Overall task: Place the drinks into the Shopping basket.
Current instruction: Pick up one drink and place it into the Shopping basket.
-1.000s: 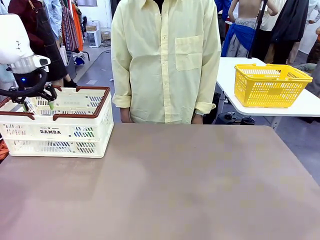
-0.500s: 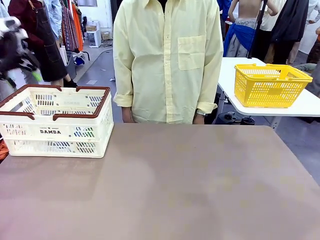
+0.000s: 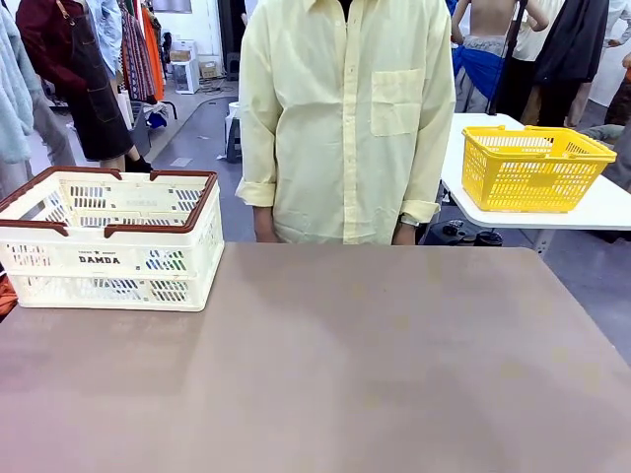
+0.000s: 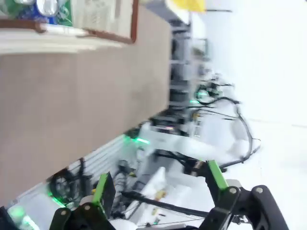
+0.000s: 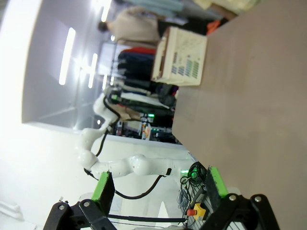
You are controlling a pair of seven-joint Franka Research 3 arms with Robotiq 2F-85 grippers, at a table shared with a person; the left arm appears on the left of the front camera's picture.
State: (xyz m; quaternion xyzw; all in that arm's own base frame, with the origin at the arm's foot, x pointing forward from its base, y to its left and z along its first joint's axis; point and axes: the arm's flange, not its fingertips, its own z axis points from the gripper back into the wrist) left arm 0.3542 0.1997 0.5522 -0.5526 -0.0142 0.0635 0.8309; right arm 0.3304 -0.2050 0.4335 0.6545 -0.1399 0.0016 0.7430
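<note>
The Shopping basket (image 3: 108, 258), cream-white with a dark brown rim and "DAMDA" on its side, stands at the table's far left. Through its slots I make out green and blue patches of the drinks (image 3: 169, 261). In the left wrist view a corner of the basket (image 4: 103, 21) lies at the top left, with a silver-topped green can (image 4: 60, 9) and a blue can (image 4: 29, 14) inside it. My left gripper (image 4: 160, 184) is open and holds nothing, well away from the basket. My right gripper (image 5: 160, 184) is open too, with the basket (image 5: 182, 57) far across the table.
A person in a pale yellow shirt (image 3: 345, 118) stands at the far edge of the brown table (image 3: 375, 365). A yellow mesh basket (image 3: 532, 168) sits on a white table at the back right. The left arm (image 5: 115, 165) shows in the right wrist view.
My left gripper was open over the basket a second ago, then rose and swung off to the left out of the front view. The person has shifted slightly to the right.
</note>
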